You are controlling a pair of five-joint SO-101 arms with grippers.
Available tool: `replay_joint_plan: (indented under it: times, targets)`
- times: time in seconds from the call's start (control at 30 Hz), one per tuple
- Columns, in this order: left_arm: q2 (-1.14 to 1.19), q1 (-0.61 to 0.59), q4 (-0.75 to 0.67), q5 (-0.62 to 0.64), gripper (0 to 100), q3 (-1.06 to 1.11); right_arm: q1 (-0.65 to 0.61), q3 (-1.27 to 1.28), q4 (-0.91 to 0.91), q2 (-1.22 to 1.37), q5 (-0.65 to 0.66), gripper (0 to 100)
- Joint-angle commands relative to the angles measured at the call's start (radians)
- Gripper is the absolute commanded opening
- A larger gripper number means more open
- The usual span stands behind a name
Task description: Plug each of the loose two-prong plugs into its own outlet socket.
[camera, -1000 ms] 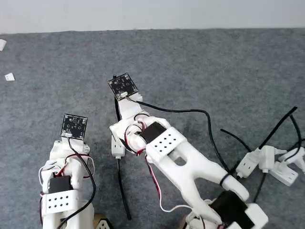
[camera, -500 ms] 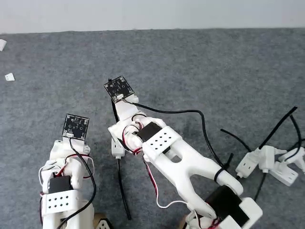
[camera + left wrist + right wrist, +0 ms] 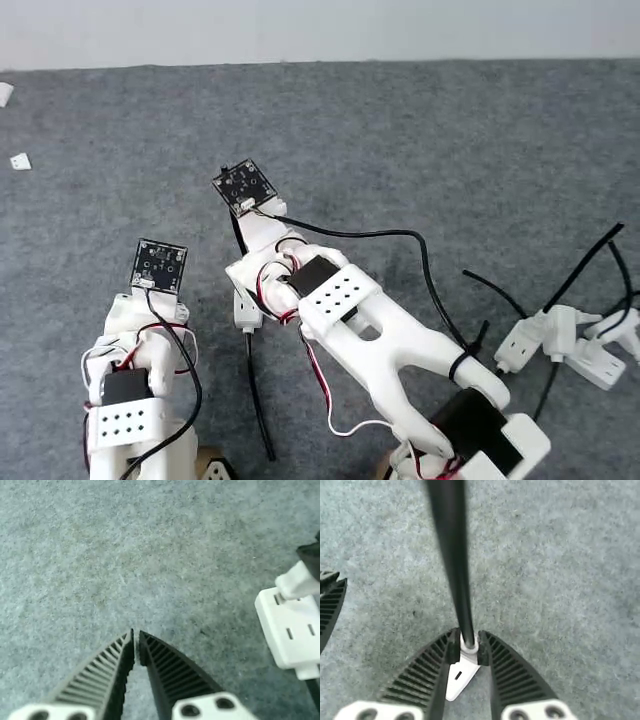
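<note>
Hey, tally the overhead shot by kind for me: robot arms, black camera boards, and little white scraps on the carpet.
Robot arms: 2, left arm and right arm.
Black camera boards: 2, left board and right board.
White scraps: 2, edge scrap and inner scrap.
Total: 6

The left arm (image 3: 135, 400) sat at 7 o'clock in the high view, folded short and aimed toward 12 o'clock. The left gripper (image 3: 136, 640) was empty, its ribbed fingers (image 3: 112, 672) drawn almost together at the tips. The right arm (image 3: 400, 345) rose from 5 o'clock and stretched between 10 and 11 o'clock, ending just beside the left arm's wrist. The right gripper (image 3: 468, 647) pinched a white plug (image 3: 460, 672).
</note>
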Motion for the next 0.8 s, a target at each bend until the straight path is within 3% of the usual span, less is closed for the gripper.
replay_joint_plan:
  times: [0.0, 0.77]
  targets:
    - [-0.014, -0.006, -0.025, -0.014, 1, -0.010, 0.016, -0.051, -0.021, -0.004, 0.008, 0.8]
    - [-0.014, -0.006, -0.012, -0.015, 2, -0.010, 0.010, 0.011, -0.024, 0.073, 0.000, 0.8]
